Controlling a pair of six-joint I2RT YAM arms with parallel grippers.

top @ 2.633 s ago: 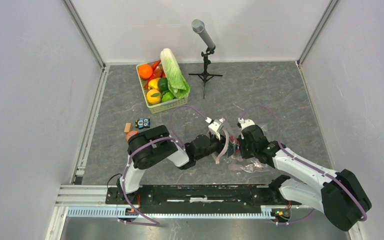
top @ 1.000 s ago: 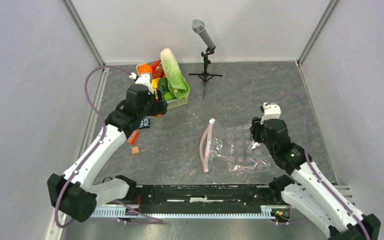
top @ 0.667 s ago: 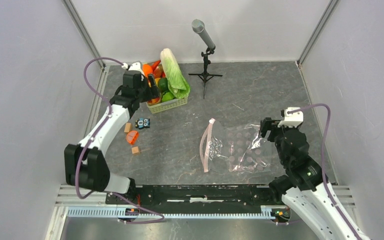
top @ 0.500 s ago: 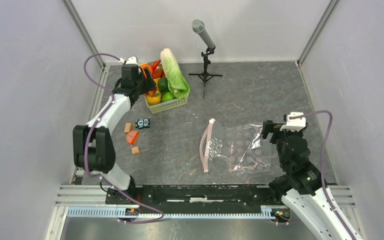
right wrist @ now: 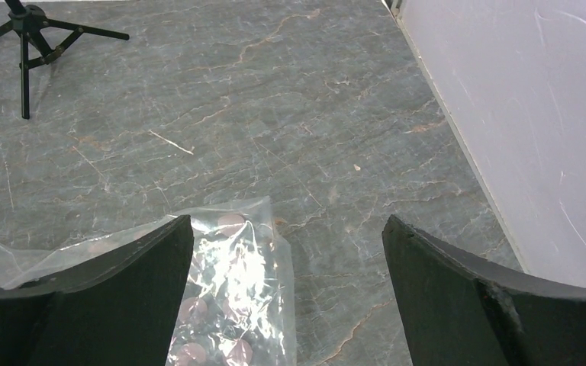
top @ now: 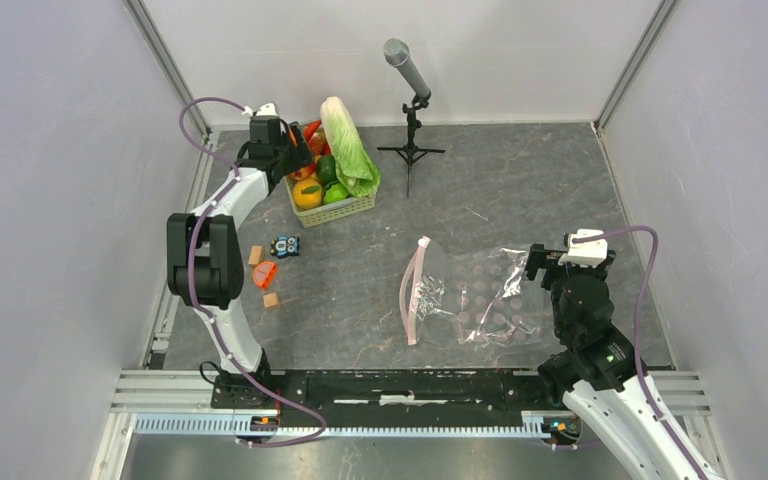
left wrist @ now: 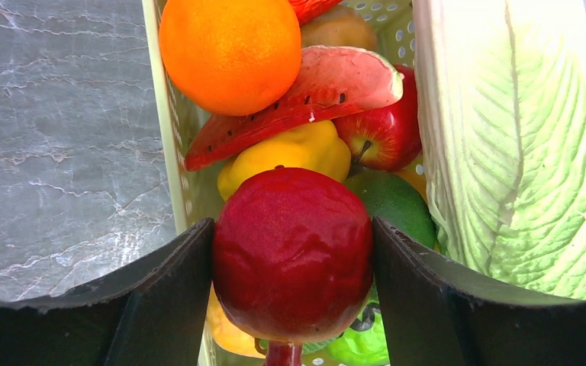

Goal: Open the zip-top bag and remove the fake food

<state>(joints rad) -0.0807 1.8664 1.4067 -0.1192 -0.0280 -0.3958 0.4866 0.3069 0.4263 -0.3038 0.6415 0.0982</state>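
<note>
My left gripper (left wrist: 292, 305) is shut on a round dark red fruit (left wrist: 292, 252), a piece of the fake food, and holds it over the green basket (left wrist: 169, 152). In the basket lie an orange (left wrist: 229, 49), a watermelon slice (left wrist: 297, 99), a red apple (left wrist: 385, 126), a dark green fruit (left wrist: 393, 202) and a long cabbage (left wrist: 519, 152). The zip-top bag (top: 470, 300) lies flat on the table, its pink zip strip (top: 412, 290) bowed at the left end. My right gripper (top: 545, 262) stands open over the bag's right end (right wrist: 233, 305), touching nothing.
A microphone on a black tripod (top: 412, 110) stands to the right of the basket (top: 345, 208). A small toy robot (top: 284, 246), an orange piece (top: 264, 273) and small blocks (top: 272, 300) lie left of centre. White walls close in the table on three sides.
My left arm has swung from the bag to the basket at the back left, carrying the red fruit. My right gripper has opened, let the bag go and drawn back to the right.
</note>
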